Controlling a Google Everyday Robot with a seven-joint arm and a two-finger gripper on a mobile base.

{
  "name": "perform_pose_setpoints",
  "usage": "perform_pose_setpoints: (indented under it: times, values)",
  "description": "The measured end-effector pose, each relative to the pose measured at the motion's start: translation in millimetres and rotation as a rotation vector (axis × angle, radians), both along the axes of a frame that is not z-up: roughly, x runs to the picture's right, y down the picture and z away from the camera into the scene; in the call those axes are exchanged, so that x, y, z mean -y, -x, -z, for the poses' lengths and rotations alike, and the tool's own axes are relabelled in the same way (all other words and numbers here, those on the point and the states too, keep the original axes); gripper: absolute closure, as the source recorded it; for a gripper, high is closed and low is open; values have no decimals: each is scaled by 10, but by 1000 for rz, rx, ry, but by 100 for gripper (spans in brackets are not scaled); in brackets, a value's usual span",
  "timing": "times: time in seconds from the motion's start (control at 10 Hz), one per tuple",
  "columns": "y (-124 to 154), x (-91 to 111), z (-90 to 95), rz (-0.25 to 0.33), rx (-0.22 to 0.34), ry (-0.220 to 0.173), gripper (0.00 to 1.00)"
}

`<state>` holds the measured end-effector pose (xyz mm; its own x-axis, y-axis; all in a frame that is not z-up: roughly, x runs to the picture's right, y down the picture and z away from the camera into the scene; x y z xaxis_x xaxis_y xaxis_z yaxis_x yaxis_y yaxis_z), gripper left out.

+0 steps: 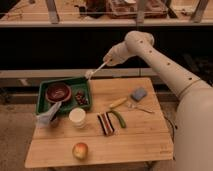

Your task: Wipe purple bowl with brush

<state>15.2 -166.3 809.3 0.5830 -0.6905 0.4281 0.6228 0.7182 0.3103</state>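
Gripper (113, 58) clamps brush (97, 69) above tray's (41, 94) back-right edge; purple bowl (58, 92) unobstructed.

One camera view looks down from above the wooden table (135, 135); the gripper (111, 59) sits just above frame centre, arm entering from right.

This looks like a test room for robots. A small wooden surface (135, 135) stands on a speckled floor (15, 130), with long shelves (75, 22) behind. The tool (111, 58) is above the surface's far edge.
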Motion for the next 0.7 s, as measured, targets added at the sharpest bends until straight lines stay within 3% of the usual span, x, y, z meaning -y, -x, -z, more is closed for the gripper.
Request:
perform_pose_setpoints:
  times: [0.3,0.7]
  values:
    - [354,-113,-94,-35,18,-48,86]
    - [655,-265,-220,-31,34,-61,86]
